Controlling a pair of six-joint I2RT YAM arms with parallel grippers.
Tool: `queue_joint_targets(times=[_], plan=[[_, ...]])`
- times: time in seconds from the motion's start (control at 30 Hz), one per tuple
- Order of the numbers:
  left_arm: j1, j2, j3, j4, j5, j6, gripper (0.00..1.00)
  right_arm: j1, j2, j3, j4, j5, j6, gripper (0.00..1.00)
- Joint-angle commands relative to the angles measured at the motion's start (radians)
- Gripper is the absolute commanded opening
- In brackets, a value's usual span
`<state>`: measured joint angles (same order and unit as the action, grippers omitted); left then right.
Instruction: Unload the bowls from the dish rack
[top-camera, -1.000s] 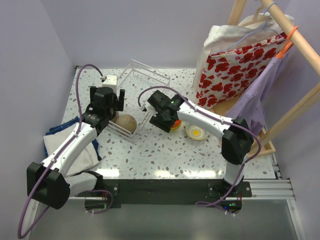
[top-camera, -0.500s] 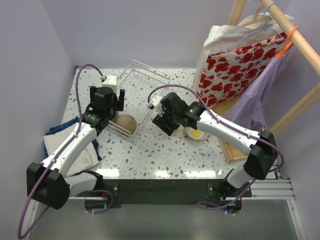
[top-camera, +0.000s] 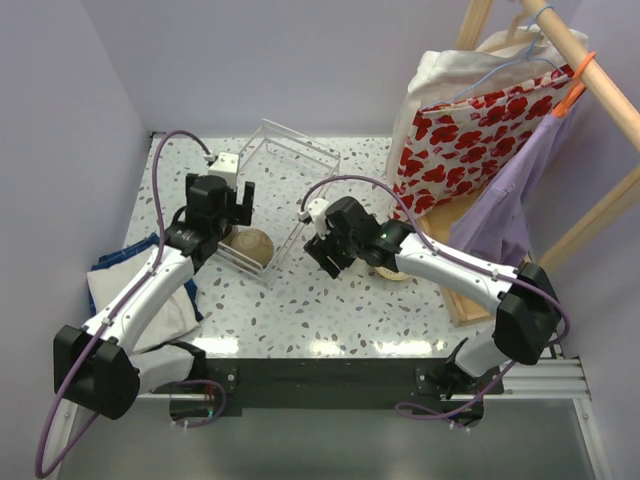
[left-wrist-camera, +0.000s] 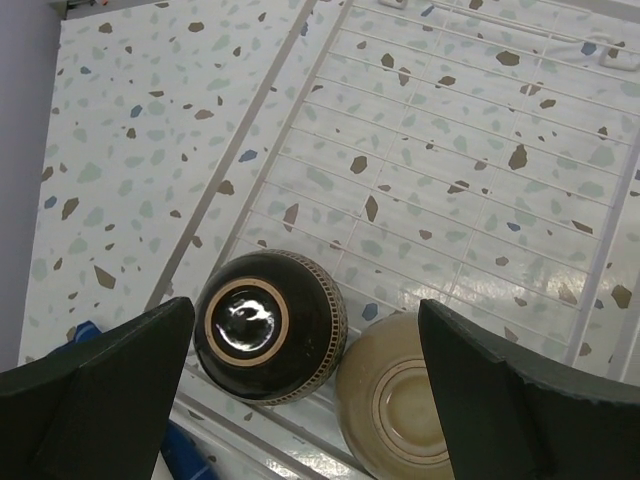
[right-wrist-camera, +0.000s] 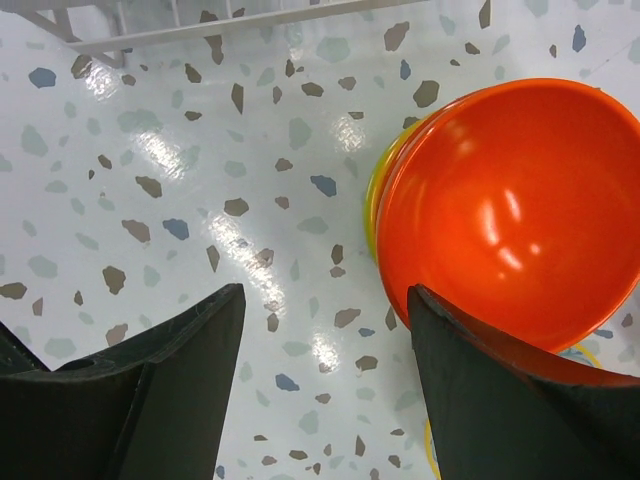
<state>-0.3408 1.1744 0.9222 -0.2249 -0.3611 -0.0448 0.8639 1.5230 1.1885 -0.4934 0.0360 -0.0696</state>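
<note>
In the left wrist view the dark brown bowl (left-wrist-camera: 268, 325) and the tan bowl (left-wrist-camera: 395, 400) lie upside down, side by side, on the floor of the white wire dish rack (left-wrist-camera: 450, 150). My left gripper (left-wrist-camera: 305, 400) hangs open above them, holding nothing. From the top, my left gripper (top-camera: 230, 210) is over the dish rack (top-camera: 285, 165) and the tan bowl (top-camera: 251, 247). My right gripper (right-wrist-camera: 325, 400) is open and empty over the table, just left of an orange-red bowl (right-wrist-camera: 510, 210) that is stacked on yellow and green rims (right-wrist-camera: 372, 200). My right gripper (top-camera: 325, 252) sits beside the rack.
A cream bowl (top-camera: 397, 270) peeks out from under the right arm. Blue and white cloths (top-camera: 130, 290) lie at the left. A wooden clothes rack with a red-flowered bag (top-camera: 470, 140) and a purple garment stands at the right. The rack's wire edge (right-wrist-camera: 200, 25) is close beyond my right gripper.
My right gripper has drawn back a little from the bowl stack toward the near left, and its elbow has swung out to the right. The left gripper has shifted slightly.
</note>
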Motion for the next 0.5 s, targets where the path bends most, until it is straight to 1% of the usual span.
queue_joint_targets(times=[0.0, 0.27, 0.33, 0.47], plan=[[-0.012, -0.013, -0.002, 0.035, 0.080, -0.038, 1.00, 0.003, -0.087, -0.016, 0.072, 0.013, 0.016, 0.70], [-0.090, 0.059, 0.092, -0.114, 0.076, -0.070, 0.99, 0.001, -0.199, -0.104, 0.139, 0.073, 0.011, 0.71], [-0.104, 0.080, 0.116, -0.171, 0.070, -0.096, 0.99, 0.003, -0.227, -0.121, 0.145, 0.079, 0.013, 0.71], [-0.115, 0.125, 0.122, -0.221, 0.080, -0.177, 0.98, 0.003, -0.273, -0.176, 0.162, 0.094, 0.014, 0.72]])
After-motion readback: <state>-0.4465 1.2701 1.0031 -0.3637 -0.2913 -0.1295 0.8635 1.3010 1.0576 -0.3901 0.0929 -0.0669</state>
